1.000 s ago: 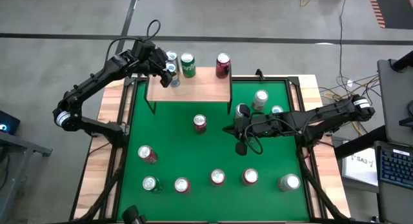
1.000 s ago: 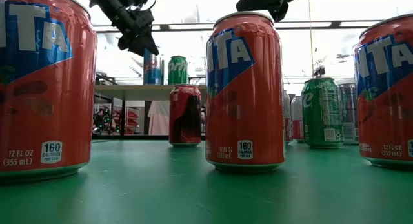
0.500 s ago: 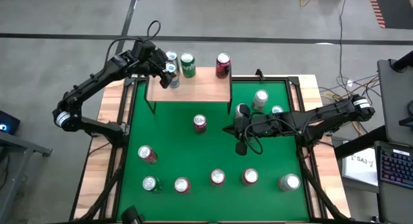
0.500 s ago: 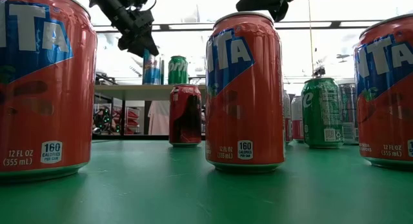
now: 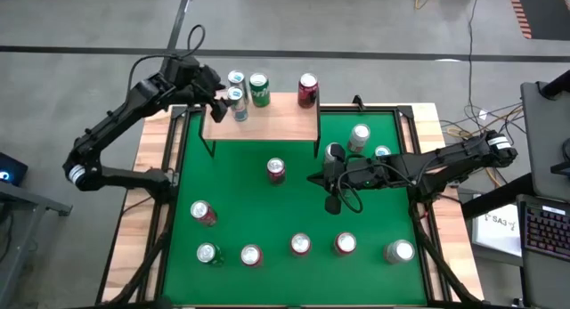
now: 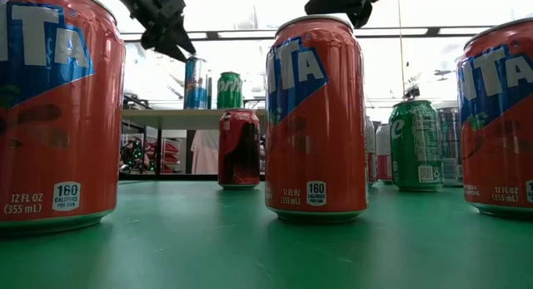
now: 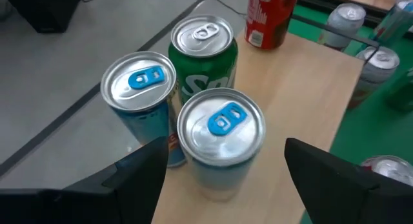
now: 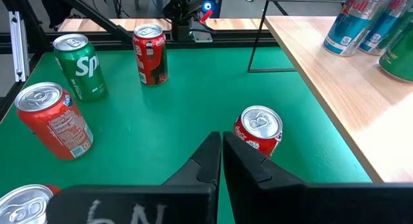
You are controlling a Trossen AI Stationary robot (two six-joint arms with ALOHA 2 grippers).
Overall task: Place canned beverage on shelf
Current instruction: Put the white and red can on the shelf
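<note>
The shelf (image 5: pixel 267 122), a light-wood board on thin black legs, stands at the table's far edge. On it stand a slim silver can with a blue tab (image 7: pixel 221 140), a second blue-tabbed can (image 7: pixel 139 98), a green can (image 7: pixel 203 53) and a red can (image 5: pixel 307 88). My left gripper (image 5: pixel 215 101) hangs open just left of the nearer blue-tabbed can (image 5: pixel 239 101); its fingers (image 7: pixel 139 179) stand on either side of the can, clear of it. My right gripper (image 5: pixel 313 178) waits shut above the table's middle right.
Several cans stand on the green table (image 5: pixel 240 193): a red one (image 5: pixel 276 170) below the shelf, one (image 5: pixel 203 213) at the left, a row along the near edge (image 5: pixel 299 245), and silver ones (image 5: pixel 359 135) at the far right. Big orange cans (image 6: pixel 316 114) fill the low view.
My left gripper has drawn back from the blue-tabbed can, toward the table's left edge and upward. The can stays upright on the shelf where it was.
</note>
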